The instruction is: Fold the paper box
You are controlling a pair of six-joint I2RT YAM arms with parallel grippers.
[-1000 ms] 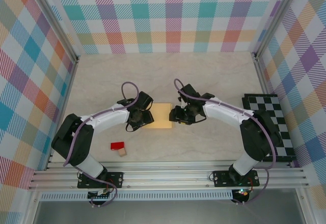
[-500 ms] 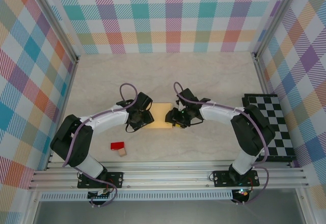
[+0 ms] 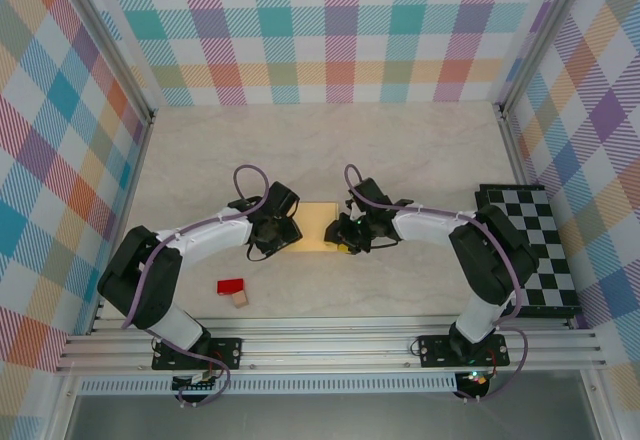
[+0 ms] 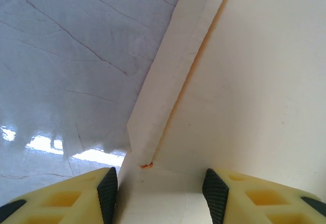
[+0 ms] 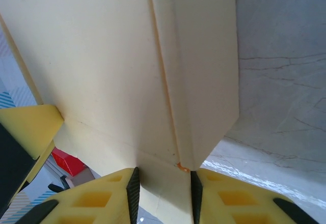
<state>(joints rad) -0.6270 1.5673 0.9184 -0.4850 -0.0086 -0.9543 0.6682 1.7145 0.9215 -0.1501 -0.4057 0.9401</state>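
The paper box (image 3: 318, 226) lies flat on the table between my two grippers, a pale yellow card rectangle. At its left end is my left gripper (image 3: 288, 232). In the left wrist view the box (image 4: 254, 81) has a side flap folded up, and its end flap spans the gap of the left gripper (image 4: 161, 196), whose jaws stand well apart. My right gripper (image 3: 343, 232) is at the box's right end. There the box (image 5: 102, 56) shows its end flap between the pads (image 5: 133, 193) of the right gripper (image 5: 164, 196), which is part open, with one pad at the flap's right edge and the flap running on past the left pad.
A small red block (image 3: 231, 286) and a tan wooden cube (image 3: 240, 299) lie near the left arm, towards the front. The red block (image 5: 69, 161) also shows past the box edge. A black-and-white checkered board (image 3: 540, 250) lies along the right wall.
My right gripper has slid left onto the box's right end and its jaws have narrowed on the flap. The left jaws have narrowed a little. The box has barely moved.
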